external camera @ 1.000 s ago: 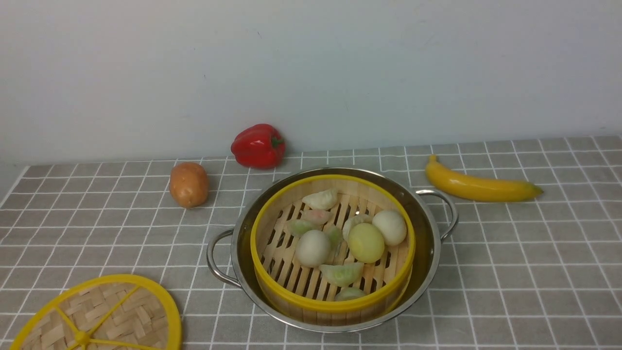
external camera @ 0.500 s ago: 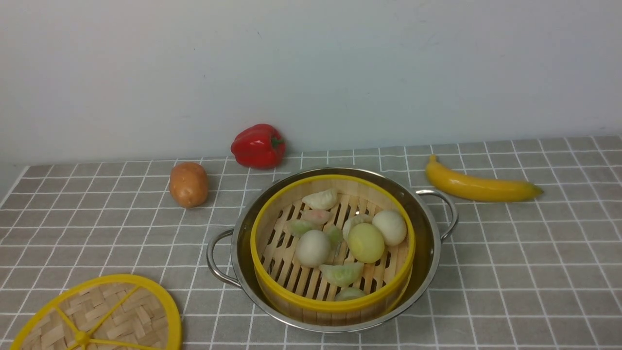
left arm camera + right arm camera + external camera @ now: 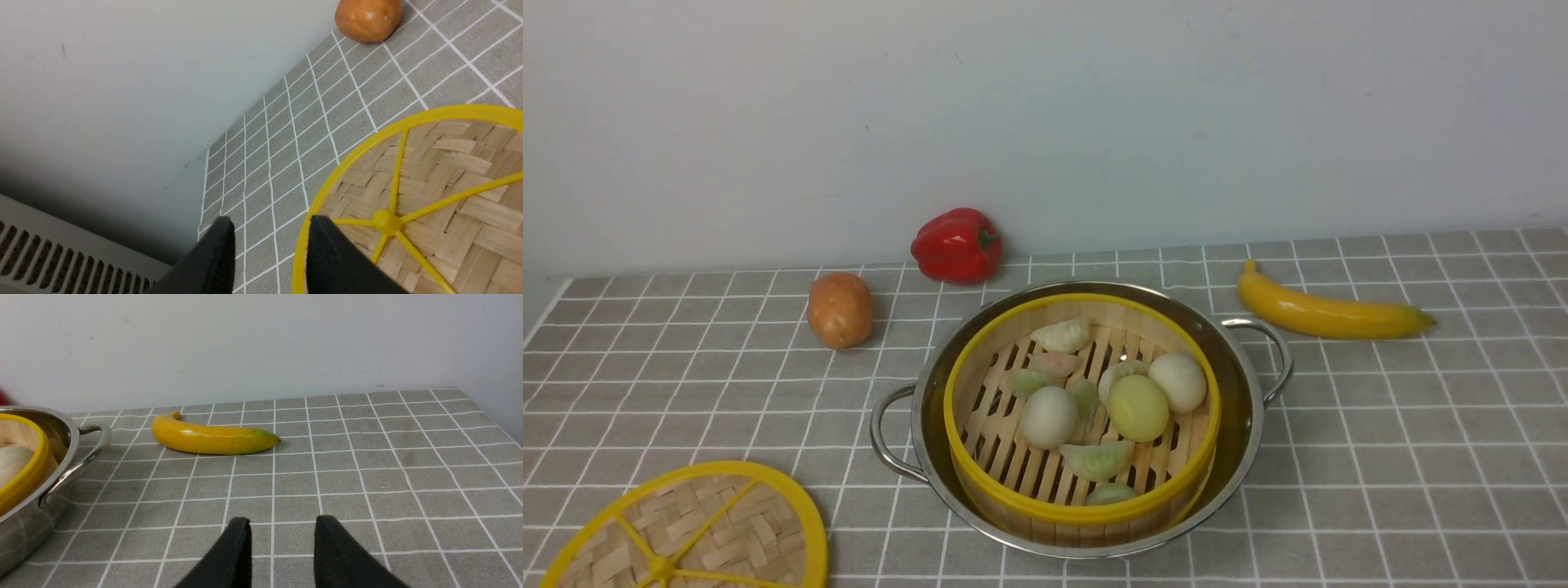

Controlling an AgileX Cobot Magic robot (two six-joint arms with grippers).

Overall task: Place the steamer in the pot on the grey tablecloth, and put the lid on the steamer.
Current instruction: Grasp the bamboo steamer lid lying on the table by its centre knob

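Observation:
The steamer (image 3: pixel 1081 510) with toy buns and dumplings sits inside the pot (image 3: pixel 1250 425) at the middle of the grey tablecloth (image 3: pixel 1405 457). The lid (image 3: pixel 690 531) lies flat on the cloth at the front left, cut off by the frame edge. In the left wrist view my left gripper (image 3: pixel 269 224) is open and empty, above the lid's (image 3: pixel 449 196) rim, one finger over the disc, one outside. In the right wrist view my right gripper (image 3: pixel 282 522) is open and empty over bare cloth, right of the pot (image 3: pixel 57 457). Neither gripper shows in the front view.
A red pepper (image 3: pixel 956 245) and a potato (image 3: pixel 840 309) lie at the back left near the wall. A banana (image 3: pixel 1327 313) lies at the back right, also in the right wrist view (image 3: pixel 212 437). The potato shows in the left wrist view (image 3: pixel 367 18).

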